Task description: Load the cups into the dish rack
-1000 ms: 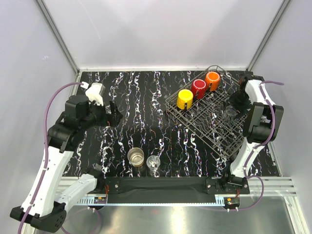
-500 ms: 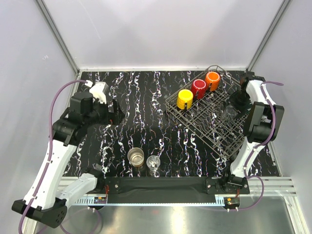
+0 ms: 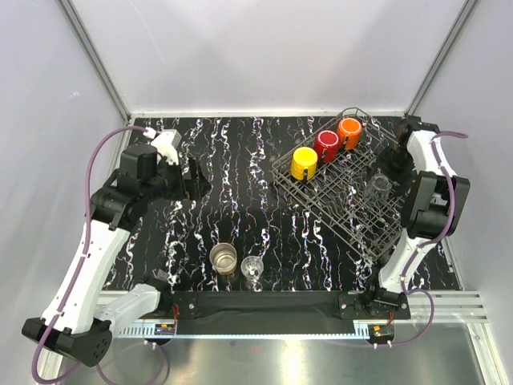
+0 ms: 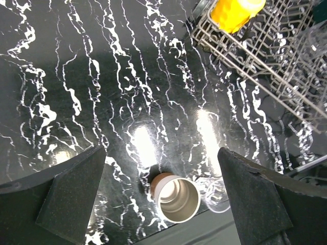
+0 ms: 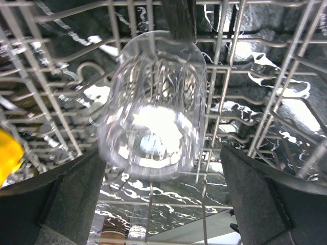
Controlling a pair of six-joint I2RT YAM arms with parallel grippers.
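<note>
Clear glass (image 5: 153,102) lies tilted on the grey dish rack (image 3: 337,200); left claw (image 4: 161,149) and right claw (image 5: 162,150) spread.

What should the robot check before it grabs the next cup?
1. Right gripper open, fingers clear of the racked glass: ok.
2. Racked glass inside the rack: ok; steady there: cannot tell.
3. Left gripper open: ok.
4. Brown cup upright on the table, mouth up: ok.
5. Left gripper over the brown cup: not ok, it hangs farther back.
6. Space around the brown cup: not ok, a table glass stands close beside it.
</note>
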